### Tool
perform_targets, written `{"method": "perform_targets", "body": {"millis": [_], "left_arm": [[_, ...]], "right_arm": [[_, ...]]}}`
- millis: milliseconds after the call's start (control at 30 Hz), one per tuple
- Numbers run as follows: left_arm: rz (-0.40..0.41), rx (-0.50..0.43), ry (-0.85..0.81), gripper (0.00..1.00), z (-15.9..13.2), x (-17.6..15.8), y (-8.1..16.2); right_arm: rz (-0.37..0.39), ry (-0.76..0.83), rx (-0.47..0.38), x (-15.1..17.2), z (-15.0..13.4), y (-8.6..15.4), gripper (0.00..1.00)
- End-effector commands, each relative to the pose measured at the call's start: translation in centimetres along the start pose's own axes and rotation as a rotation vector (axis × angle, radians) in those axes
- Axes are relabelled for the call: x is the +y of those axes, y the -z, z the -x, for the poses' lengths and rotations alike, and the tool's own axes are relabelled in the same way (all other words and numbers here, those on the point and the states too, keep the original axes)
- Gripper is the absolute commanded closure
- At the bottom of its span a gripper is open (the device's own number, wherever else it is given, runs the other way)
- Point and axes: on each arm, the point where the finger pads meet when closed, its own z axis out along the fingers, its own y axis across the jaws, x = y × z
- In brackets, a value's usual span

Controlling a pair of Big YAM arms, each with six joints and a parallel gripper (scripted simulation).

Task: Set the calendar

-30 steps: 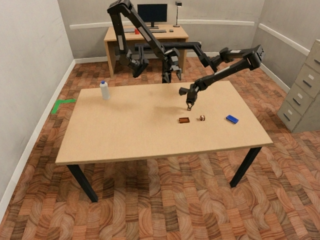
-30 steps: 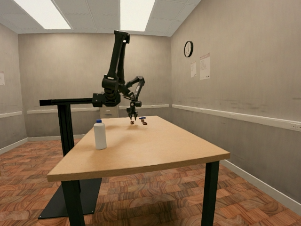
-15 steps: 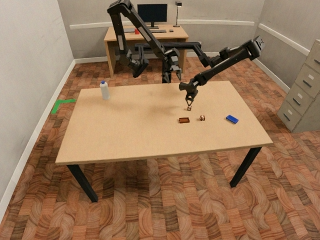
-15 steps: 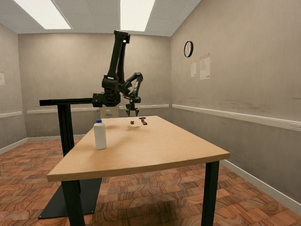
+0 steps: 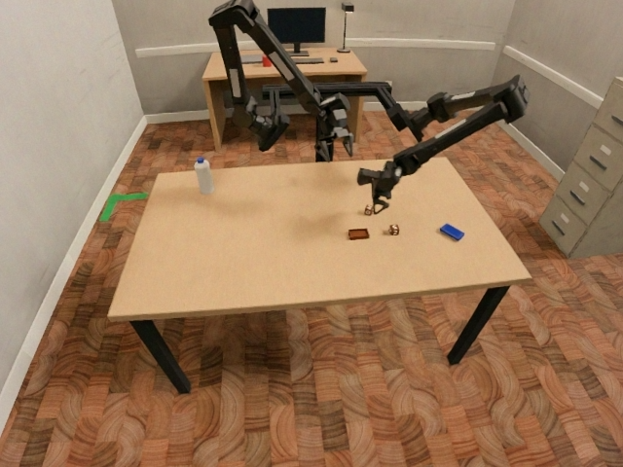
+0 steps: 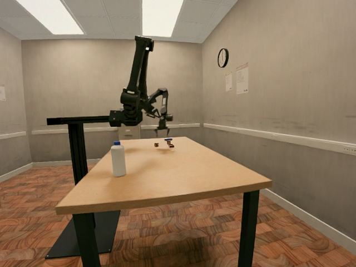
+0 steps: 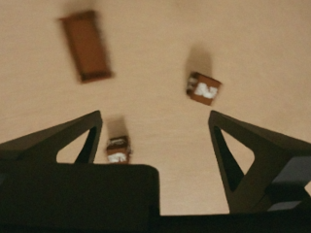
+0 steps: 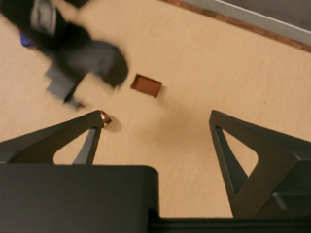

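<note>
You can read just one mark, what looks like a white 2 lying sideways atop the cube nearer the robot (image 5: pixel 368 210) (image 6: pixel 156 144) (image 7: pixel 204 89) (image 8: pixel 106 119); the other cube's (image 5: pixel 393 230) (image 6: pixel 168 142) (image 7: pixel 118 150) white print is blurred, wall sheets (image 6: pixel 242 79) too small.

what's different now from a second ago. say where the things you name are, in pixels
the left gripper (image 5: pixel 381 206) (image 6: pixel 162 135) (image 7: pixel 155 116) (image 8: pixel 106 86) rose off the cube nearer the robot (image 5: pixel 368 210) (image 6: pixel 156 144) (image 7: pixel 205 89) (image 8: pixel 105 119) and opened, apparently letting it go; that cube, the other cube (image 5: pixel 393 230) (image 6: pixel 168 142) (image 7: pixel 118 151) and the blue-capped bottle (image 5: pixel 203 178) (image 6: pixel 118 161) stayed put
</note>
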Motion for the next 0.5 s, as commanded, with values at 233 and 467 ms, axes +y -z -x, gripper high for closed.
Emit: {"method": "perform_targets", "body": {"millis": [233, 467], "left_arm": [[0.399, -0.310, -0.074, 0.00, 14.6, 11.6, 20.2], [0.566, -0.596, -0.302, 0.00, 26.4, 6.3, 37.7]], "right_arm": [[0.007, -0.035, -0.014, 0.7, 1.2, 0.1, 0.00], [0.007, -0.035, -0.014, 0.7, 1.2, 0.1, 0.00]]}}
